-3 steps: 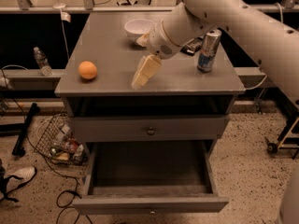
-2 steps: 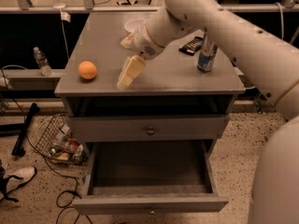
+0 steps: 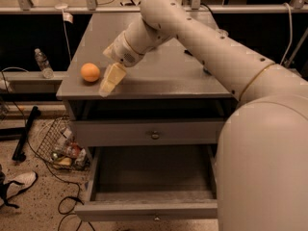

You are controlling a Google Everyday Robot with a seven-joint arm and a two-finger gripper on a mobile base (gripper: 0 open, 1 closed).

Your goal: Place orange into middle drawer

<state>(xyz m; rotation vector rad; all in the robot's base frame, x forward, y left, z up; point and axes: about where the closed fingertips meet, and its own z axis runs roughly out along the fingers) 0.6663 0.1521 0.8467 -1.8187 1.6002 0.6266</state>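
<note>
The orange (image 3: 90, 72), left of centre in the frame, is just a plain matte orange, no marks on it. The gripper (image 3: 109, 81) sits right next to it over the cabinet (image 3: 168, 76) top and it's a pale creamy yellow, a bit warmer than the off-white arm (image 3: 216, 57) filling the right side. The cabinet is flat grey all over. The middle drawer (image 3: 154, 174) at the bottom goes darker grey inside. The knob (image 3: 155, 135) on the upper drawer (image 3: 115, 133) looks dull metal. The floor (image 3: 29, 211) at lower left is beige with dark speckles.

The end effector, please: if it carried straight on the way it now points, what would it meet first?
Probably the cabinet top, near its front edge; the end effector slants down-left just beside the orange and would likely miss it, though depth is unclear.
</note>
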